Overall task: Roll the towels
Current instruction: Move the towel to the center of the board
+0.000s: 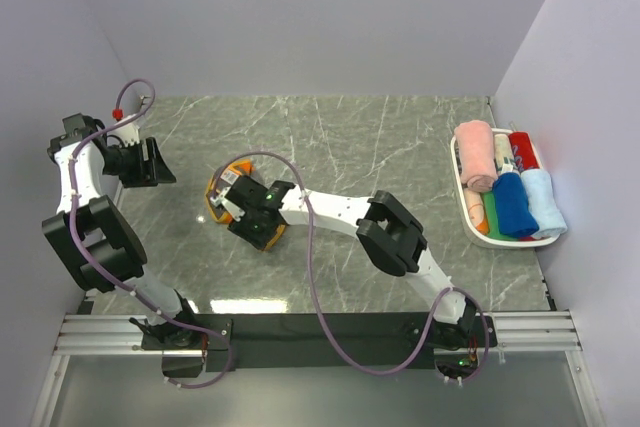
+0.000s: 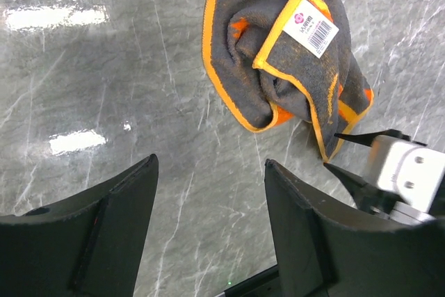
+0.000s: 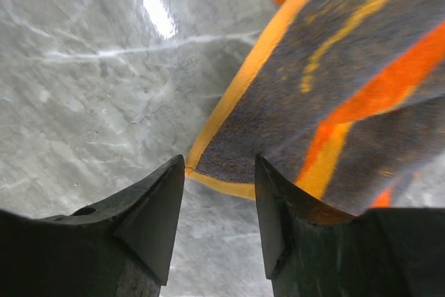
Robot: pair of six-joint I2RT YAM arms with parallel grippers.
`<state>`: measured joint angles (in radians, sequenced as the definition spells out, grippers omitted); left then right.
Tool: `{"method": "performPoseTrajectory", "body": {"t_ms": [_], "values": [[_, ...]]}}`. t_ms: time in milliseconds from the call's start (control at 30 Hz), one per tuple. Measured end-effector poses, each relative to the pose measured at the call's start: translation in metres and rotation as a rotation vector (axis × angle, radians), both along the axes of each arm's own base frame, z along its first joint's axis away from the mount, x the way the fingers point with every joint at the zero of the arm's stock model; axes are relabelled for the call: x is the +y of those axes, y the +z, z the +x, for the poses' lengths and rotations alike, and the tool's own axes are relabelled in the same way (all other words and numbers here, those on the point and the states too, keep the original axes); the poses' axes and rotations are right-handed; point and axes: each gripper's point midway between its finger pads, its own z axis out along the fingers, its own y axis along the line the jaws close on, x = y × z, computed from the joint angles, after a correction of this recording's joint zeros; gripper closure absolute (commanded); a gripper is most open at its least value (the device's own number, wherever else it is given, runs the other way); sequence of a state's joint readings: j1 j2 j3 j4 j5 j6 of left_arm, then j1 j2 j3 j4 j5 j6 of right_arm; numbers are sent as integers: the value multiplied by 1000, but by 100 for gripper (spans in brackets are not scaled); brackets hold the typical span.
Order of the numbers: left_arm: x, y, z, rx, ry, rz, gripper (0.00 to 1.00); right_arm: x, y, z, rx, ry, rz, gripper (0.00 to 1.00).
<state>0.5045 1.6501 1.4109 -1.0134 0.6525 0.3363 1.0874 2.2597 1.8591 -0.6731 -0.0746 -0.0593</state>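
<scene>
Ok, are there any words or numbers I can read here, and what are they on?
White tag on the grey-and-orange towel: a barcode, a pink mark and tiny print, too small to read.
Orange patterns on that towel: crumpled, no readable letters.
Nothing else carries writing.

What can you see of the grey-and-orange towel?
Dark grey terry-like towel, orange hem and orange patches, white barcode label on top. Crumpled and loosely folded, not rolled, lying on the marble table. The right pincer stands over it, jaws apart astride one hem; contact unclear.
</scene>
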Motion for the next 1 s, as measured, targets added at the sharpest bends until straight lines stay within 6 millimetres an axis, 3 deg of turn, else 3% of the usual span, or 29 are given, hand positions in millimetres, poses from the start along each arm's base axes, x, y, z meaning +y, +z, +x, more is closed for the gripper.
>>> {"method": "performPoseTrajectory", "body": {"t_ms": [67, 167, 200, 233, 400, 533, 633, 767, 833, 900, 1000], "values": [[1, 0, 0, 1, 0, 3, 32, -2, -9, -4, 11, 3, -17, 47], [1, 0, 1, -4, 1, 7, 32, -3, -16, -10, 15, 13, -31, 63], [1, 0, 1, -6, 1, 8, 32, -3, -17, -10, 7, 13, -32, 72], [1, 0, 1, -8, 1, 8, 34, -3, -17, -10, 4, 12, -35, 100], [3, 3, 5, -31, 2, 18, 37, -12, -16, -7, 8, -5, -29, 100], [3, 4, 9, -51, -4, 21, 42, -56, 1, -8, 88, -36, -32, 100], [0, 5, 11, -62, -17, 16, 50, -88, 54, 15, 102, -99, 91, 100], [-13, 2, 16, -68, -78, 20, 54, -132, 144, 62, -18, -199, 308, 100], [-26, 0, 19, -78, -130, 36, 55, -149, 165, 71, -55, -225, 351, 100], [-37, -1, 23, -89, -175, 50, 56, -155, 167, 72, -45, -226, 363, 100], [-65, -9, 26, -88, -266, 59, 57, -160, 132, 70, 35, -241, 311, 100]]}}
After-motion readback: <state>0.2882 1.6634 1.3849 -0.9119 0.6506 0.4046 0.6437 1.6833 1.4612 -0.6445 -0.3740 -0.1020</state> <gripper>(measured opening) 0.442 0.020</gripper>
